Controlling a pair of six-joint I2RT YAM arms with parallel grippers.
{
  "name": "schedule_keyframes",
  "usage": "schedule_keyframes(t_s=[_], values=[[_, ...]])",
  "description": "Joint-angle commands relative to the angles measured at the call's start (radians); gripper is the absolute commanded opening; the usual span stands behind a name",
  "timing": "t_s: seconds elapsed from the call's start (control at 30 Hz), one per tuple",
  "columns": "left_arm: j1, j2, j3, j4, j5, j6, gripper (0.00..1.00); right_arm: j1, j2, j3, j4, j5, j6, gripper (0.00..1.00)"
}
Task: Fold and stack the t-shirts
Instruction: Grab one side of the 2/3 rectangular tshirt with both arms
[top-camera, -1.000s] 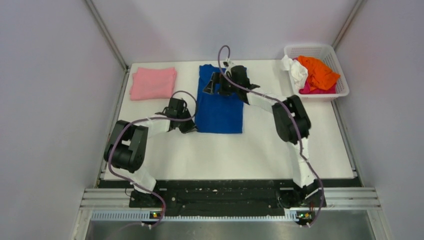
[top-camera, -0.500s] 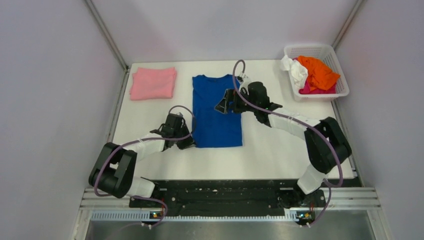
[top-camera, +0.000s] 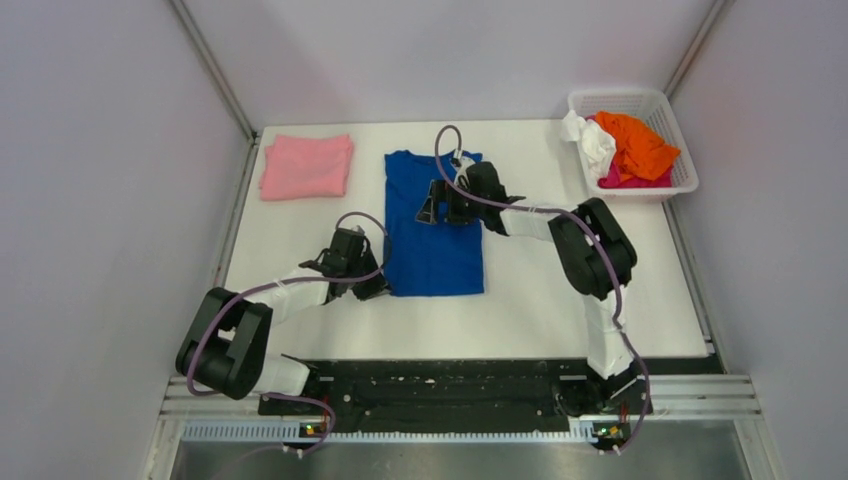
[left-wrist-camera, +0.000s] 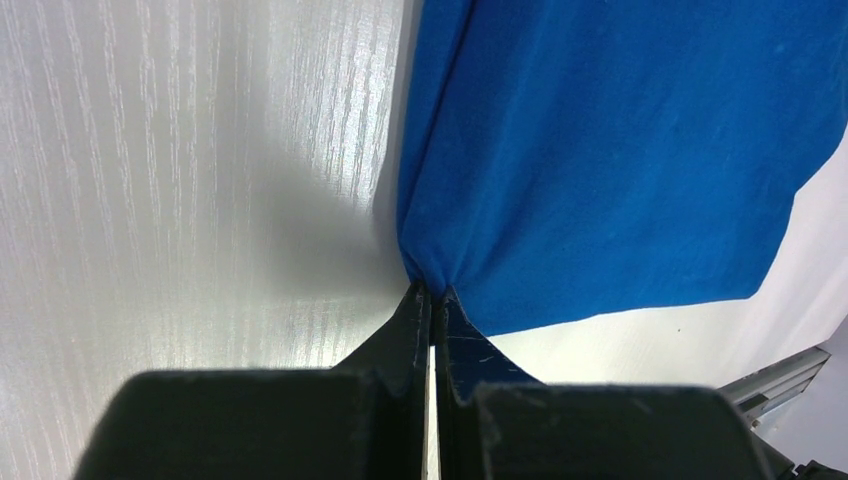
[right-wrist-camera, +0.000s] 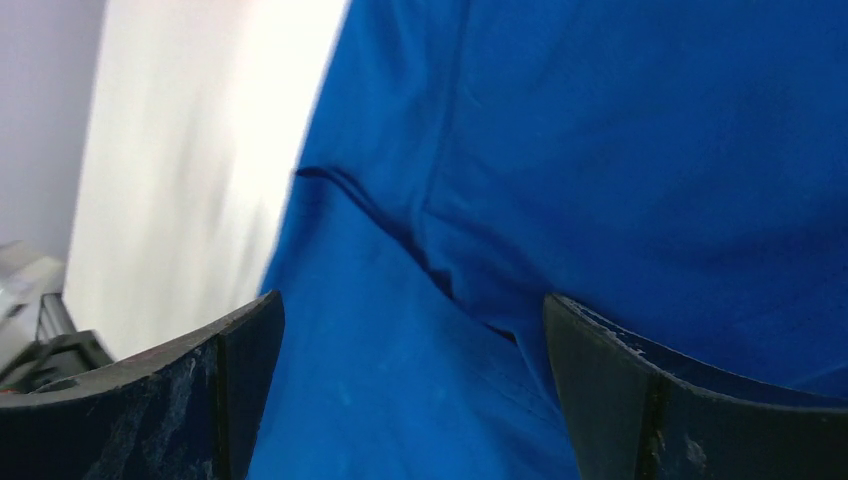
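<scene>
The pink tee (top-camera: 306, 166) lies folded at the far left corner of the table (top-camera: 520, 310), well apart from both arms.

The left gripper (top-camera: 372, 283) sits low at the near left corner of the blue tee (top-camera: 440, 255). In the left wrist view, its fingers (left-wrist-camera: 412, 320) are pressed together on that corner. The blue cloth (left-wrist-camera: 620, 150) bunches into small pleats where it enters the tips (left-wrist-camera: 433, 295).

The blue tee lies flat in the middle of the table, long side running away from the arms, folded to a narrow rectangle. Its near edge is straight and its collar end is at the far side.

The right gripper (top-camera: 432, 205) is over the far half of the blue tee, the arm reaching in from the right. In the right wrist view, its fingers (right-wrist-camera: 230, 370) stand wide apart with nothing clamped. Between them is only blue cloth (right-wrist-camera: 650, 150), showing a seam and a fold. Whether the tips touch the cloth cannot be told.

At the far right corner is a white basket (top-camera: 620, 100). It holds crumpled orange (top-camera: 635, 145), white (top-camera: 592, 140) and magenta (top-camera: 625, 180) tees. The white one hangs over the basket's left rim.
</scene>
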Motion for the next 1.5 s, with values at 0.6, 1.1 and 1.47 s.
schedule_keyframes(t_s=[0.6,1.1,1.47], values=[[-0.006,-0.139,-0.032,-0.061,-0.052,-0.002,0.0,-0.007,-0.551,-0.293,-0.241,0.279,-0.049,0.99],[-0.008,-0.16,-0.078,-0.054,-0.054,-0.002,0.0,0.192,-0.7,-0.662,-0.347,0.334,0.117,0.69],[-0.008,-0.141,-0.079,-0.053,-0.052,-0.009,0.0,0.246,-0.551,-0.636,-0.254,0.279,0.15,0.33]])
